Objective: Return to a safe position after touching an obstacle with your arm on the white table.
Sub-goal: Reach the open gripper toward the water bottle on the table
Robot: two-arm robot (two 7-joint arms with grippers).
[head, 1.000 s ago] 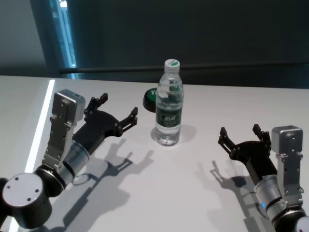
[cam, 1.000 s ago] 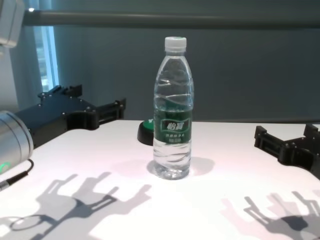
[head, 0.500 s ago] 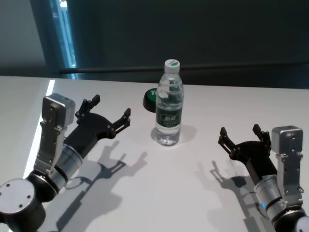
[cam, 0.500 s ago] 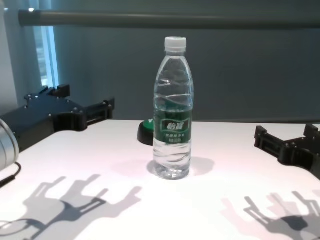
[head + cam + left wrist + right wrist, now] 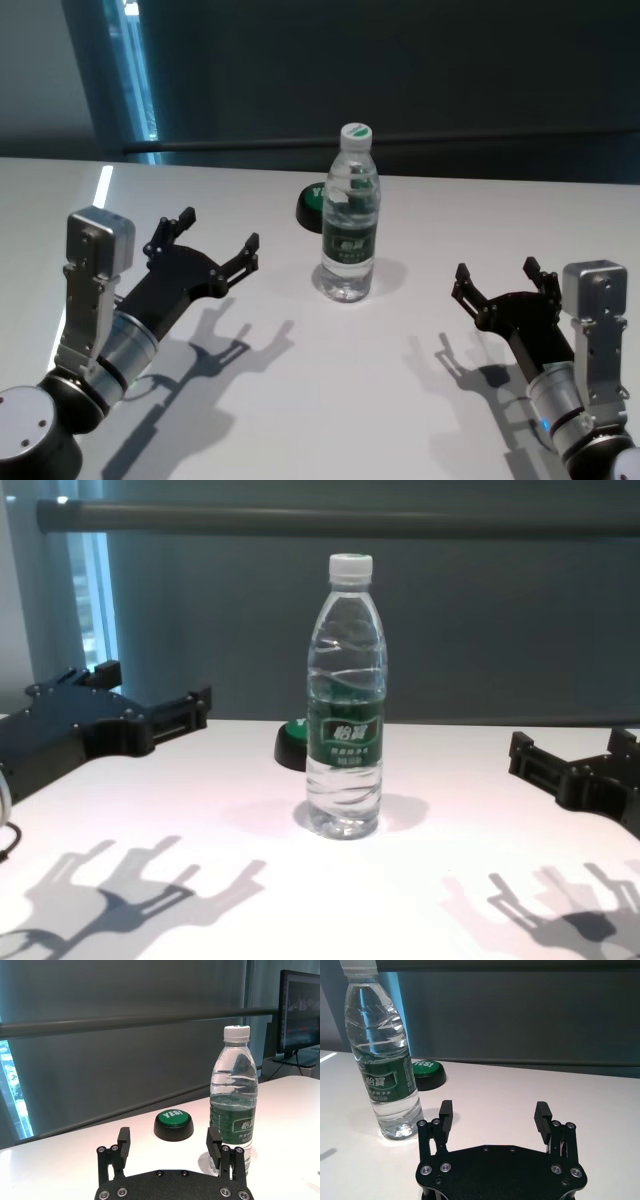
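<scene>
Behind our plain white desk point(image 5: 330, 400) runs a dark wall with a grey rail. Near the desk's middle stands the tall clear plastic water bottle point(image 5: 351, 215) with white screw cap and dark green label, upright, apart from both arms. Just behind it on our left sits a low black round button with a green top point(image 5: 173, 1124), seemingly marked "YES". Our left end effector point(image 5: 215, 246) hovers over the desk on the bottle's left, fingers spread, holding nothing. Our right end effector point(image 5: 497, 278) rests parked on the right, also spread and empty.
</scene>
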